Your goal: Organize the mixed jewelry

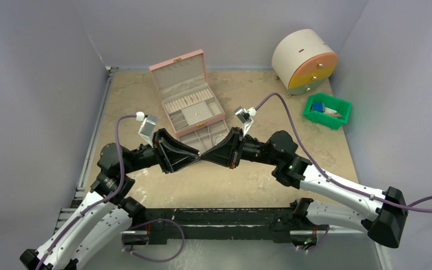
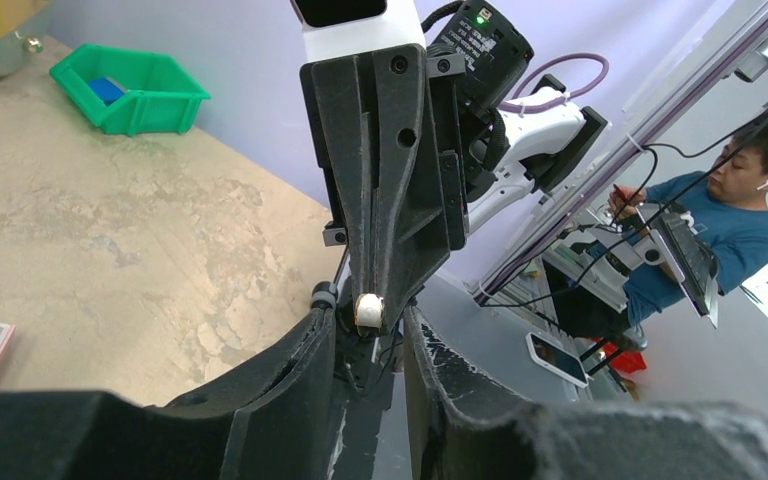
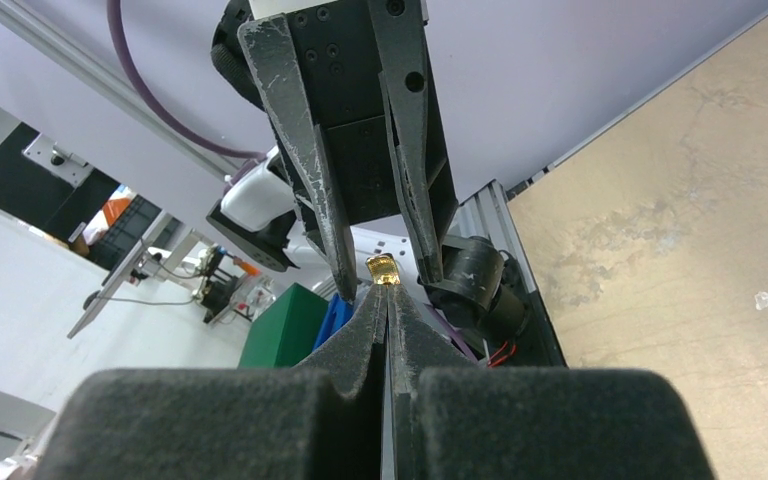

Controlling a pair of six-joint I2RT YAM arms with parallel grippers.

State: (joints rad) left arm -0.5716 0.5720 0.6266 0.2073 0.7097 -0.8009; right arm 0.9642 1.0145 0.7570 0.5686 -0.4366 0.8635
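Note:
My two grippers meet tip to tip above the table, just in front of the open pink jewelry box (image 1: 188, 95). The right gripper (image 3: 385, 293) is shut on a small gold piece of the mixed jewelry (image 3: 381, 270), which sticks out past its tips. In the left wrist view this piece (image 2: 368, 310) looks pale with a gold rim. The left gripper (image 2: 368, 318) is open and straddles the piece, with a gap on each side. Its fingers (image 3: 310, 170) stand apart in the right wrist view. In the top view the left gripper (image 1: 196, 158) and right gripper (image 1: 206, 158) almost touch. The rest of the jewelry is too small to make out.
A round white drawer cabinet (image 1: 305, 62) with orange and yellow fronts stands at the back right. A green bin (image 1: 327, 111) with blue items sits in front of it. The pink box has its lid up and its lower tray pulled out toward the arms. Grey walls enclose the table.

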